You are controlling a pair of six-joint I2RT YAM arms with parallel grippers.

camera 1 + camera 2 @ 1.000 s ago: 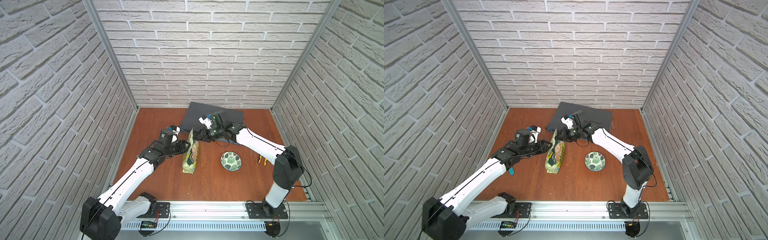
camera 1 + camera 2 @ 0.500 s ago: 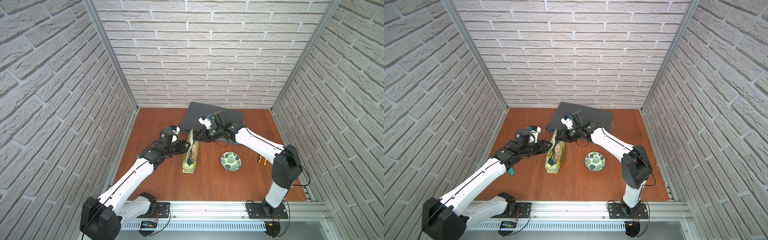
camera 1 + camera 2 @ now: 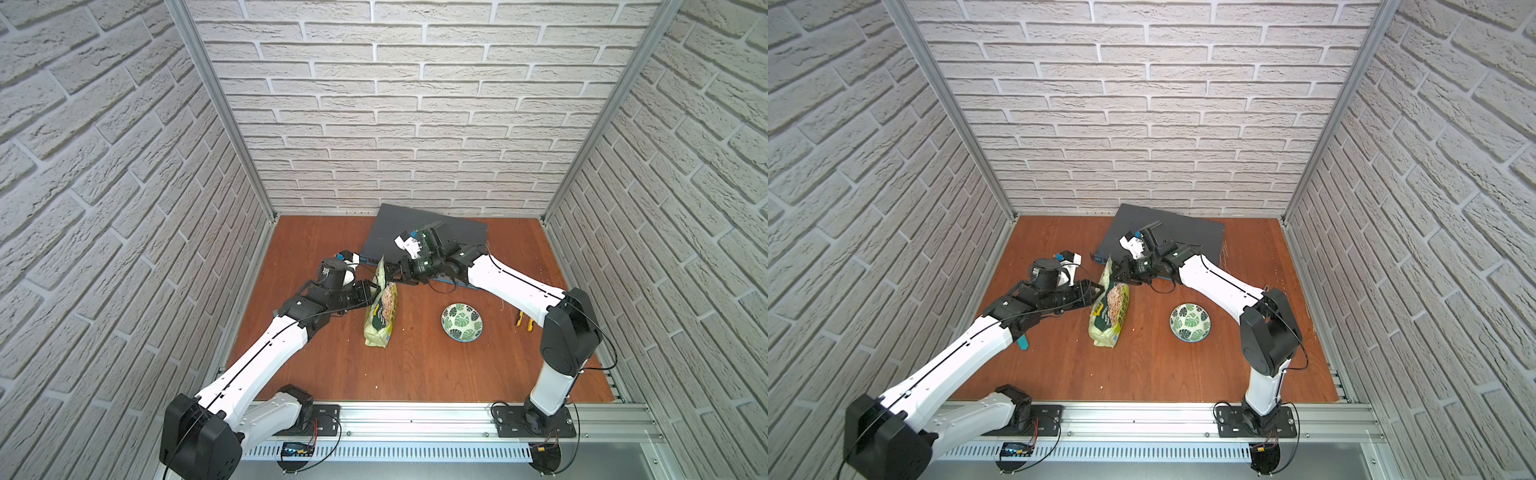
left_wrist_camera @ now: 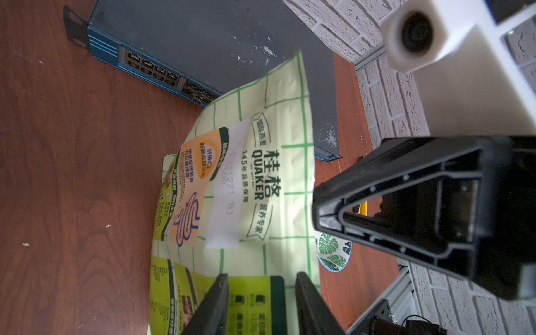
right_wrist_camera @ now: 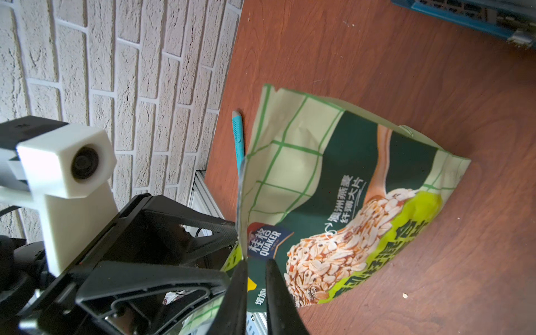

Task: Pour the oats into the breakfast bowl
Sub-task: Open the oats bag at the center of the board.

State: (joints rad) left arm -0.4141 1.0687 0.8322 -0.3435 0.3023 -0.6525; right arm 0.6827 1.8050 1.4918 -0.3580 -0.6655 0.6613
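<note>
The right gripper (image 5: 255,278) has narrowed on the pouch (image 5: 333,185).

Oats pouch (image 3: 381,312) glossy plastic film; table (image 3: 415,365) smooth reddish wood; walls (image 3: 395,104) rough brick-textured.

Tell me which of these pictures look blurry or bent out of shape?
In both top views the brick walls splay outward, a wide-lens effect, while the oat pouch and leaf-patterned bowl look sharp. In the left wrist view the pouch print is crisp, but the close black end effector fingers are soft. In the right wrist view the near fingers blur too.
</note>
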